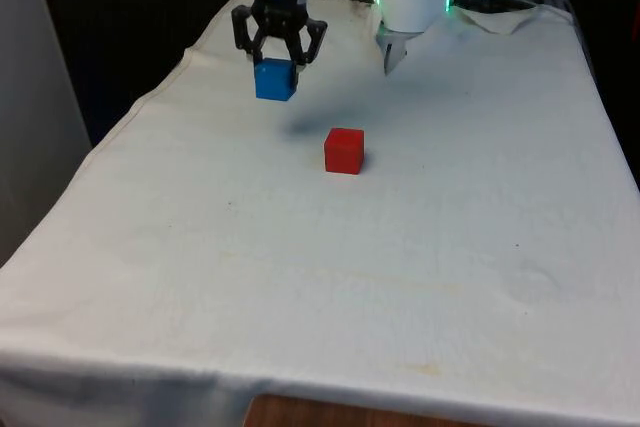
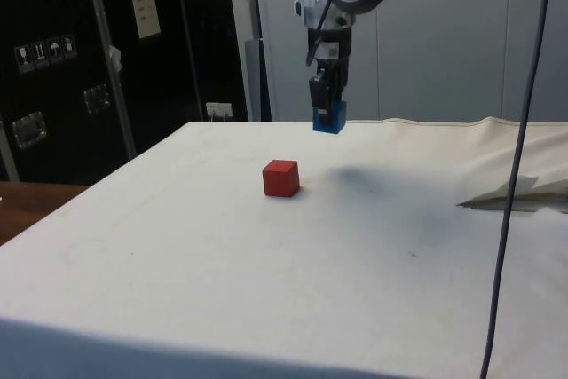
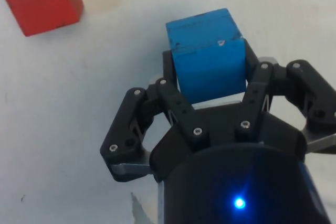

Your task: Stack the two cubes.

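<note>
My gripper (image 1: 277,65) is shut on a blue cube (image 1: 275,79) and holds it in the air above the white cloth. In the side view the blue cube (image 2: 329,118) hangs between the fingers of the gripper (image 2: 328,109), well clear of the table. A red cube (image 1: 344,150) sits on the cloth, nearer the camera and toward the front view's right of the held cube. The side view shows the red cube (image 2: 281,177) below and to one side of the gripper. In the wrist view the blue cube (image 3: 208,60) is clamped in the gripper (image 3: 209,74), with the red cube (image 3: 41,1) off to the side.
The white cloth (image 1: 330,247) covers the table, with its left edge (image 1: 130,117) dropping off in the front view. A fold of cloth (image 2: 515,191) lies near the robot's base. A black cable (image 2: 517,166) hangs in the side view.
</note>
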Controlling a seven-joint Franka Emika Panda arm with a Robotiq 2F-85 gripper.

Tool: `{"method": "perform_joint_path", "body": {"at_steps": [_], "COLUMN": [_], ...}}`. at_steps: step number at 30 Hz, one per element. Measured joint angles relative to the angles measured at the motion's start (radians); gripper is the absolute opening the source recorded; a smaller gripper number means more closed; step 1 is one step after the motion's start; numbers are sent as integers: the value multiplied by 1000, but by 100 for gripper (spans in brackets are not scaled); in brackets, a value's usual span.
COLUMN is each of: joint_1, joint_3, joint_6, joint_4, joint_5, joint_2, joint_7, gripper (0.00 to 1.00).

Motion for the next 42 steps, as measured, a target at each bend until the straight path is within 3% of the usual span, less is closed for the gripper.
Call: {"method": "perform_joint_path", "body": {"at_steps": [7,20,32,42], "joint_1": [4,10,13,13], "joint_3": [15,33,69,101], "joint_6": [-18,-107,-111,-116], "joint_4": [29,91,118,143], "joint_5": [0,1,10,53], "joint_2": [-2,-41,-33,-12], "joint_7": [15,26,56,59], "gripper": [4,4,4,4]}}
